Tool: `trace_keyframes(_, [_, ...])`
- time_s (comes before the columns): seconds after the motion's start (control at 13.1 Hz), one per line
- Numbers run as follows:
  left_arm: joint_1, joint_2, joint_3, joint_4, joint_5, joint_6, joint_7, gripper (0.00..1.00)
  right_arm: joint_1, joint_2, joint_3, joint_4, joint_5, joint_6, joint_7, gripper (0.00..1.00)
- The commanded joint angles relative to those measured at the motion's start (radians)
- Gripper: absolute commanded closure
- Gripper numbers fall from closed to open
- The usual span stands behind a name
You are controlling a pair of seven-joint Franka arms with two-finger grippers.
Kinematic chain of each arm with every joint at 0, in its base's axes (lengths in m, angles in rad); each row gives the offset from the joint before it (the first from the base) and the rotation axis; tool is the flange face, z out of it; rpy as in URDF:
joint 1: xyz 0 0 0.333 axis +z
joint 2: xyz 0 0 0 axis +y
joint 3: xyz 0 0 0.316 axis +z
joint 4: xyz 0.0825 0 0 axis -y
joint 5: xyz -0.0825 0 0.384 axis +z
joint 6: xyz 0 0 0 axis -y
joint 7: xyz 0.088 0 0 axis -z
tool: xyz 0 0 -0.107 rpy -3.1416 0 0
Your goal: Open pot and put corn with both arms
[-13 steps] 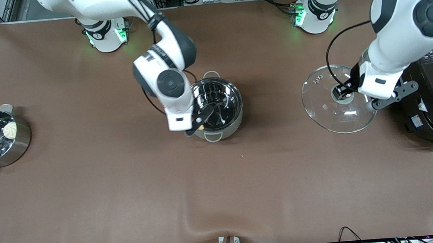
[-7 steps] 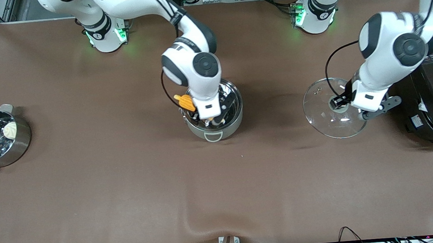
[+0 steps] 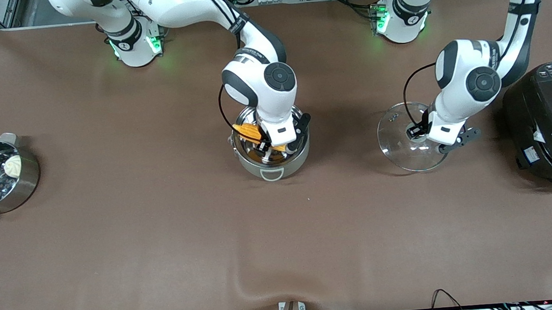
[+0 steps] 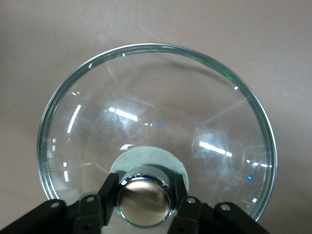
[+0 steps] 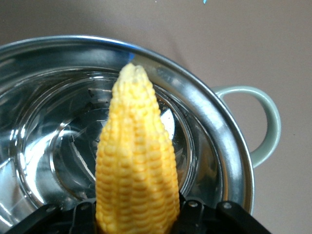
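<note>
on the tabletop (image 3: 115, 246), your open pot (image 3: 273, 164) sat mid-table, its glass lid (image 3: 406, 152) off toward the left arm's end. your right claw (image 3: 266, 143) gripped the corn (image 3: 249, 131) over the pot's bowl. your left claw (image 3: 419, 129) was clamped on the lid's knob (image 4: 143, 202).

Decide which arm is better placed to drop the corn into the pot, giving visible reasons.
Right: the right gripper holds the corn over the open pot; the left gripper grips the lid by its knob.
</note>
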Motion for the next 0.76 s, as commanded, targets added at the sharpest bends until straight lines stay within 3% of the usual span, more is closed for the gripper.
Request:
trace_keyframes(0.0, [0.018,0.023,-0.013,-0.020,-0.017,0.055,0.025,1.00,0.024,0.007,-0.011,0.034,-0.022,-0.010,0.008,0.00])
trace_keyframes(0.38, [0.018,0.050,-0.013,-0.069,-0.017,0.167,0.025,1.00,0.007,-0.033,-0.015,0.037,-0.004,-0.021,0.010,0.00])
trace_keyframes(0.69, [0.016,0.073,-0.013,-0.078,-0.017,0.202,0.025,1.00,-0.091,-0.148,-0.014,0.037,0.056,-0.110,0.005,0.00])
